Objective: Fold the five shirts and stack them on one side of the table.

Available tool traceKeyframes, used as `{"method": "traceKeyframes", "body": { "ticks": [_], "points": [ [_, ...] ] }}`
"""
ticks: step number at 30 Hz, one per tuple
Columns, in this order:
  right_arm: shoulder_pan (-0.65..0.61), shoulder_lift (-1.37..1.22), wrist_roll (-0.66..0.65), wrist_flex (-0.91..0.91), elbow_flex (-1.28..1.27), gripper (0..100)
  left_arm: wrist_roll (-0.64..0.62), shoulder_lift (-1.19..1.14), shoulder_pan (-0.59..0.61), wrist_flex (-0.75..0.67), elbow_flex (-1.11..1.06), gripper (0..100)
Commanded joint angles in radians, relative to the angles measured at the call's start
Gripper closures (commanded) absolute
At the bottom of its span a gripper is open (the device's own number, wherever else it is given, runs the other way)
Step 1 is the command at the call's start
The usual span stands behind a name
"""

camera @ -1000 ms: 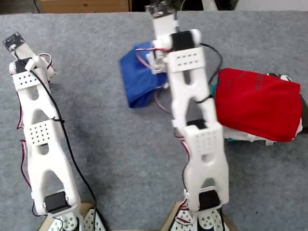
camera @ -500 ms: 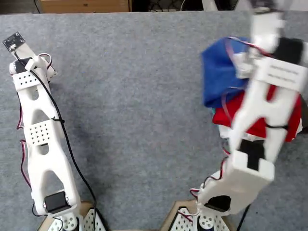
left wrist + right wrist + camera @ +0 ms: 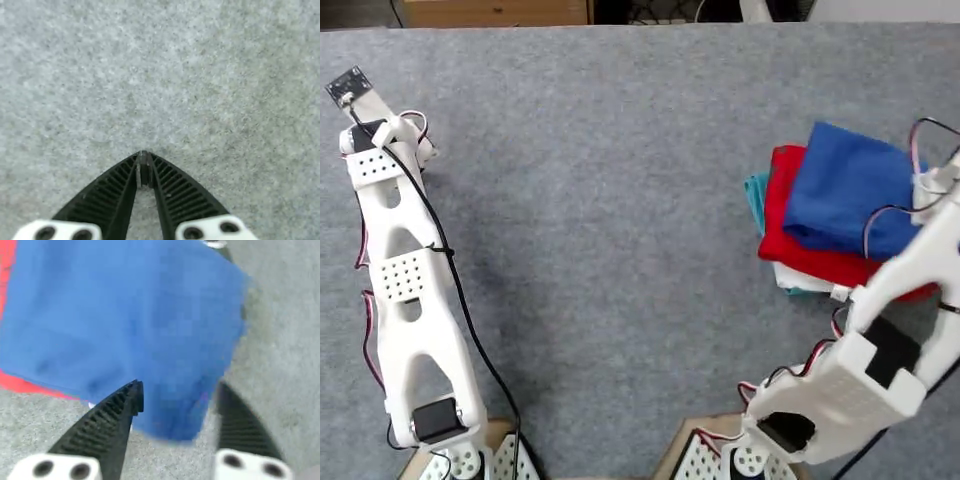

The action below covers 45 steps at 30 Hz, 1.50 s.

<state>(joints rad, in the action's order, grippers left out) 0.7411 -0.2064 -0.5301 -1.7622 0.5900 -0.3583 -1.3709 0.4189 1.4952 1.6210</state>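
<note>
Stack position: right side of the grey table (image 3: 620, 150), close to the right arm (image 3: 860, 370). Blue shirt (image 3: 845, 190), folded, lies on top of the stack and is turned slightly against the layers below it. Red shirt (image 3: 790, 235), folded, lies directly under the blue one and shows along the side that faces the middle of the table. Teal shirt (image 3: 756, 195) shows as a narrow strip past the red one. White shirt (image 3: 792, 277) shows as a strip at the near side of the stack. How these two lower layers are ordered cannot be told. Right gripper (image 3: 179, 392): released, fingers spread wide, held well above one edge of the blue shirt, with cloth visible between the fingers but not pinched. Left arm (image 3: 405, 270) lies stretched along the left side of the table, well apart from the stack. Left gripper (image 3: 144, 167): clenched, fingertips meeting, holding nothing, above bare grey table surface.
</note>
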Motion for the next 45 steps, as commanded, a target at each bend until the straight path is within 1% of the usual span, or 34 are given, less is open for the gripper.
{"method": "traceKeyframes", "body": {
  "ticks": [1, 4, 6, 8, 11, 12, 13, 14, 17, 19, 22, 23, 25, 28, 30, 33, 36, 38, 40, 43, 45],
  "points": [
    [0.031, 0.059, -0.02, -0.003, 0.059, 51.6, -0.009, 0.043, 0.002, -0.006, 0.041, 97],
    [0.038, 0.059, -0.029, -0.005, 0.101, 54.8, -0.009, 0.043, 0.002, -0.006, 0.041, 97],
    [0.041, 0.064, -0.029, -0.005, 0.124, 61.9, -0.009, 0.043, 0.002, -0.006, 0.039, 97],
    [0.041, 0.097, -0.029, -0.005, 0.127, 74.7, -0.009, 0.043, 0.002, -0.005, 0.041, 97],
    [0.028, 0.185, -0.038, -0.003, 0.11, 98.5, -0.002, 0.054, -0.012, 0.046, 0.045, 97],
    [0.006, 0.216, -0.044, -0.003, 0.104, 98.3, 0.011, 0.061, -0.022, 0.064, 0.045, 97],
    [-0.009, 0.246, -0.048, -0.003, 0.085, 95.2, 0.031, 0.077, -0.036, 0.087, 0.045, 97],
    [-0.025, 0.277, -0.044, -0.003, 0.059, 94.6, 0.051, 0.098, -0.05, 0.118, 0.045, 97],
    [-0.126, 0.38, -0.051, -0.003, -0.061, 98.8, 0.104, 0.15, -0.094, 0.218, 0.045, 97],
    [-0.199, 0.47, -0.051, -0.003, -0.191, 98.5, 0.141, 0.18, -0.119, 0.27, 0.042, 97],
    [-0.368, 0.634, -0.055, 0.005, -0.455, 98.6, 0.224, 0.204, -0.119, 0.272, 0.035, 97],
    [-0.428, 0.694, -0.052, 0.031, -0.564, 98.6, 0.238, 0.209, -0.113, 0.273, 0.03, 97],
    [-0.519, 0.816, -0.029, 0.149, -0.805, 98.6, 0.255, 0.221, -0.102, 0.276, 0.03, 97],
    [-0.598, 1.01, 0.031, 0.377, -1.139, 98.6, 0.276, 0.275, -0.084, 0.276, -0.028, 97],
    [-0.624, 1.119, 0.064, 0.548, -1.336, 98.6, 0.276, 0.354, -0.081, 0.276, -0.127, 97],
    [-0.637, 1.225, 0.091, 0.802, -1.6, 98.6, 0.273, 0.52, -0.093, 0.275, -0.357, 97],
    [-0.637, 1.287, 0.118, 0.976, -1.808, 98.6, 0.273, 0.72, -0.116, 0.27, -0.625, 97],
    [-0.644, 1.305, 0.124, 1.033, -1.905, 98.5, 0.278, 0.847, -0.134, 0.259, -0.826, 97],
    [-0.657, 1.317, 0.126, 1.037, -1.963, 98.5, 0.281, 0.968, -0.136, 0.196, -1.044, 97],
    [-0.694, 1.331, 0.155, 1.045, -2.037, 98.5, 0.287, 1.197, -0.136, 0.054, -1.397, 97],
    [-0.726, 1.342, 0.201, 1.046, -2.089, 98.5, 0.316, 1.367, -0.147, -0.077, -1.669, 97]
  ]
}}
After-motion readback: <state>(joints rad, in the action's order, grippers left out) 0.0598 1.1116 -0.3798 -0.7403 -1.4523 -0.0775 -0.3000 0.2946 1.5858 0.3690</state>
